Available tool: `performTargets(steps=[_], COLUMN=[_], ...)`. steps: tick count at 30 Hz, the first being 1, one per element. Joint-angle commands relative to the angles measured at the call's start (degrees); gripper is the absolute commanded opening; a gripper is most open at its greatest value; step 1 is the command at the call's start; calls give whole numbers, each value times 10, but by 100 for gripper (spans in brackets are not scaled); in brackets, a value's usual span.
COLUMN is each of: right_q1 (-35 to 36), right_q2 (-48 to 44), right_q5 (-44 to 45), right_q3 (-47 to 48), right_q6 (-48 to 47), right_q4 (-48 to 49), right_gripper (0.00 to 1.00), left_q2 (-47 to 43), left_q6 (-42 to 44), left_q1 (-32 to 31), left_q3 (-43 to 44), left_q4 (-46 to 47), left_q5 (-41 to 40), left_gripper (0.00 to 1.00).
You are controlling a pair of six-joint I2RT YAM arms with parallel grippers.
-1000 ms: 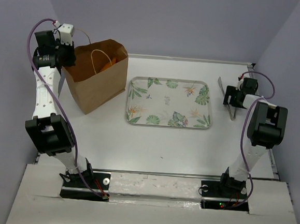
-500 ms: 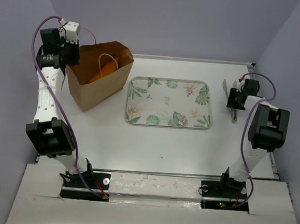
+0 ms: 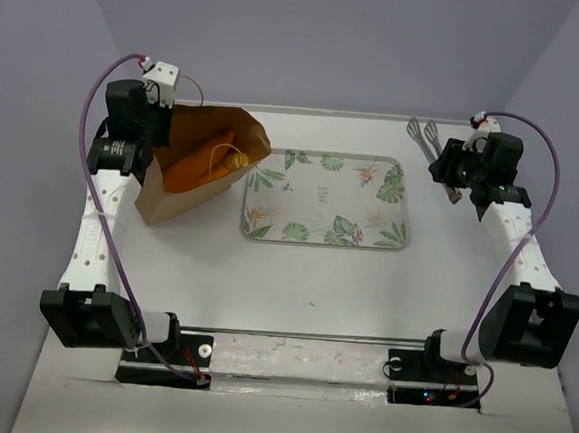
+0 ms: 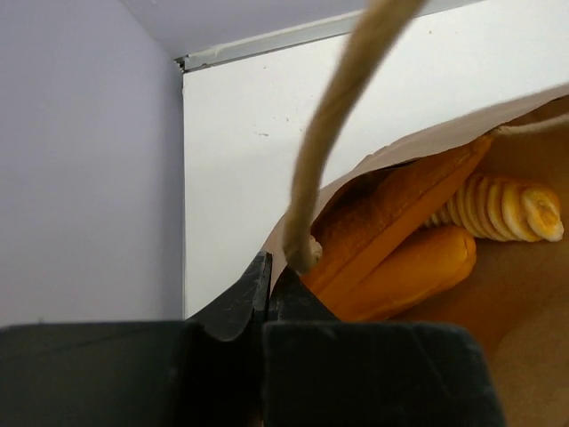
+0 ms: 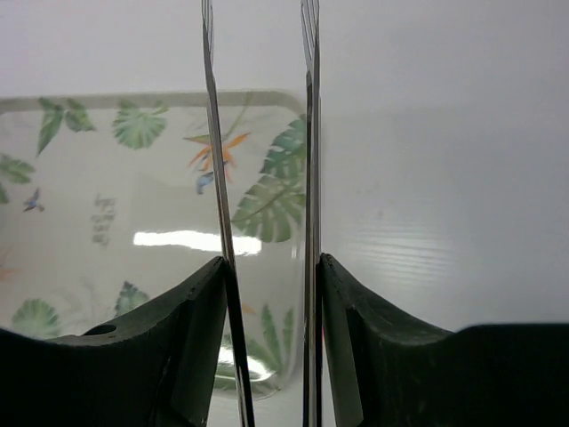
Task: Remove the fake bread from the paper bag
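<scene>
The brown paper bag [image 3: 176,198] hangs tilted at the back left, its mouth turned right. Several glossy orange bread pieces [image 3: 195,167] show inside. My left gripper [image 3: 162,126] is shut on the bag's rim. In the left wrist view the gripper [image 4: 267,271] pinches the paper edge beside a twisted handle [image 4: 331,133]. A long baguette [image 4: 400,200], a stubby loaf [image 4: 418,267] and a ridged piece [image 4: 498,209] lie in the bag [image 4: 524,320]. My right gripper [image 3: 447,169] is part open, holding metal tongs [image 3: 424,135] above the table at the back right. In its wrist view the gripper [image 5: 271,276] squeezes the two tong arms [image 5: 214,133].
A leaf-patterned tray [image 3: 323,241] lies in the middle of the table, between the bag and the tongs; it shows under the tongs in the right wrist view [image 5: 107,205]. Purple walls stand close on the left, back and right.
My left gripper has raised the bag's rim and tipped the bag to the right, so the bread shows. My right arm has lifted the tongs off the table.
</scene>
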Motion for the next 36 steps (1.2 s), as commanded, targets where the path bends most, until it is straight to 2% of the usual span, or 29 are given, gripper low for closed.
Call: performTargets(steps=[1,2,6,11,14,16,18,27,31,36], right_q1=[81,130,233,296,336,346,353,446,474,485], right_q2=[-31,-36,-68,-103,-113,-111,-109,-131,-116,-80], right_q5=[-38,-36,-50,-61,-51,-34,-32,-24,-3,0], right_q3=[24,35,91,120,137,151,160,116,136,150], right_q6=[27,31,46,77,70,64,63,86,98,105], right_q4=[-54,-60,-72,-86,-105,-121,-124,-156,-152,-158], right_gripper=[50,50,51,50,50,50,50,50,50,50], left_q2=[-58,-65,-94,-153,-211,-235,-250,-225,-227,-226], left_q6=[7,3,-31,-35,24,93,120,63,54,46], left_q1=[-44,-57,-89,-152,-223,-266,-301,-325,-362,-373], left_q3=[-65,-75,-104,-147,-232,-280,-326,-297,-282,-260], left_q4=[92,101,99,118,169,206,250,227,211,193], left_q5=[-103,-109,-135,-183,-219,-280,-318,-340,-344,-345], left_gripper=[0,0,0,0,0,0,0,0,0,0])
